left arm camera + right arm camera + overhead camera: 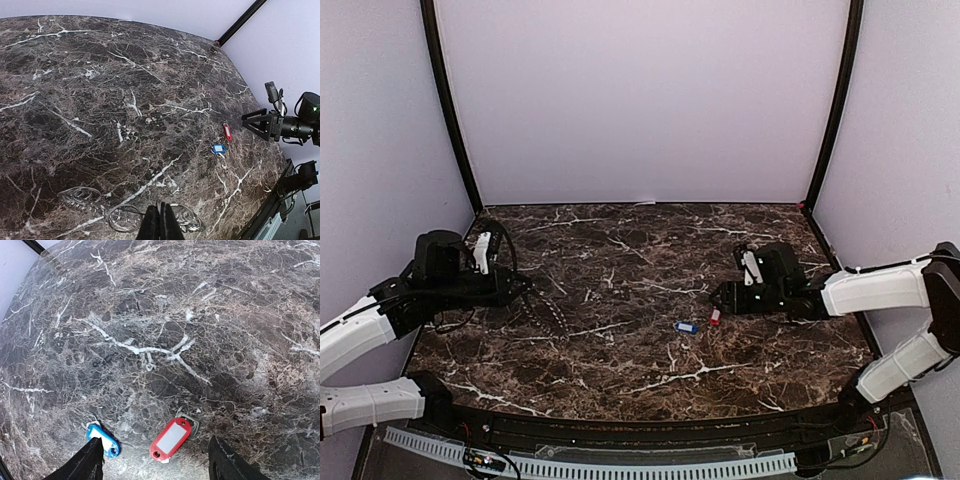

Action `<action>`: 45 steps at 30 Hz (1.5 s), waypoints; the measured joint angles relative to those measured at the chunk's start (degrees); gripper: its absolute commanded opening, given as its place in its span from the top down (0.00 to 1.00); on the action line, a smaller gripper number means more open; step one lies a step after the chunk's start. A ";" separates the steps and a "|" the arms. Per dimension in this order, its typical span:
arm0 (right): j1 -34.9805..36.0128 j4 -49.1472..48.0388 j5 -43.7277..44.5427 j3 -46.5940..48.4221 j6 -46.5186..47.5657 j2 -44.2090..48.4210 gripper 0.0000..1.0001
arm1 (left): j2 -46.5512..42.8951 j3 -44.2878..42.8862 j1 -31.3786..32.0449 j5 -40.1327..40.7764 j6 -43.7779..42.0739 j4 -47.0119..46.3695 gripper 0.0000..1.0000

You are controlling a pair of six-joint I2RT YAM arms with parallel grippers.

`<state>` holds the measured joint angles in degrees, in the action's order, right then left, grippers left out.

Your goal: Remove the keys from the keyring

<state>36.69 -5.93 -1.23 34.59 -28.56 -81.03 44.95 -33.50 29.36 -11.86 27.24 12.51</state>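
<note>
Keys [171,437], seemingly loose, below right claw [157,446]

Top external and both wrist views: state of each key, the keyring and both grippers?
red key: off the ring, flat on the table, between the right fingers, not held.
blue key: off the ring, flat on the table, beside the red key.
keyring: no keys on it, pinched at one end.
left gripper: shut on the keyring.
right gripper: open, empty, over the red key.
</note>
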 measured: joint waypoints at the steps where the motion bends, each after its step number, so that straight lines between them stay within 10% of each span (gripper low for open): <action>1: 0.00 -0.04 0.00 -0.02 -0.04 0.44 0.28 | 0.04 -0.57 0.00 0.42 -0.11 1.03 1.00; 22: 0.00 -0.50 -0.70 -3.89 -3.96 10.93 0.27 | 32.83 -5.60 -0.02 1.60 -2.36 -14.78 0.98; 35: 0.00 -1.95 -1.07 -3.91 -4.96 13.14 0.12 | 54.73 -21.03 -0.02 0.02 -7.93 -22.23 0.33; 45: -5.66 -3.74 -3.19 3.67 -1.64 10.99 0.01 | 53.27 -21.64 -6.01 -5.40 -10.73 -23.74 0.28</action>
<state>31.03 -9.67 -4.43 38.26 -30.20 -70.04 98.21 -55.13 23.35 -17.26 16.51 -11.22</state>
